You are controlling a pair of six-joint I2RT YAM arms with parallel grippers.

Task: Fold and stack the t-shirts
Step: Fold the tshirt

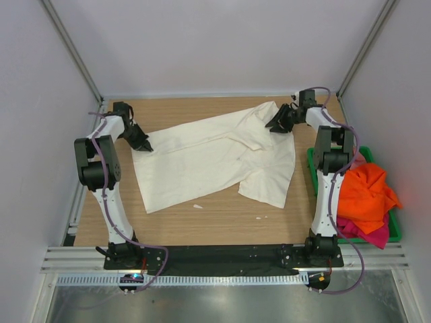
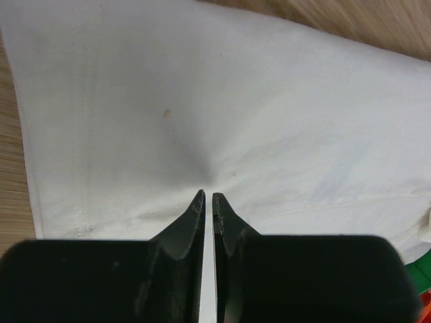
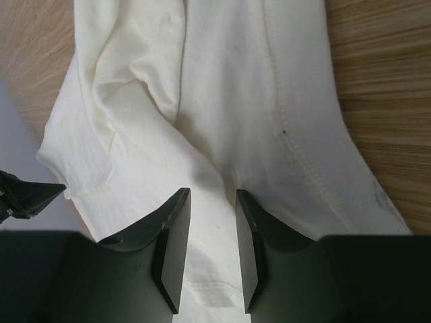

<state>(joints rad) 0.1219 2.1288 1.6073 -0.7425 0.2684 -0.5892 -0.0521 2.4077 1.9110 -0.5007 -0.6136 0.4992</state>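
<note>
Top external — left gripper, angled down far-left, pinches cream t-shirt.

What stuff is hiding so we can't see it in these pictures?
- Top view: the pink shirt is mostly buried under the orange shirt.
- Top view: the inside of the bin is covered by those shirts.
- Right wrist view: the white shirt runs on behind the right gripper and off the bottom edge.
- Left wrist view: the left gripper blocks the shirt's near edge.
</note>
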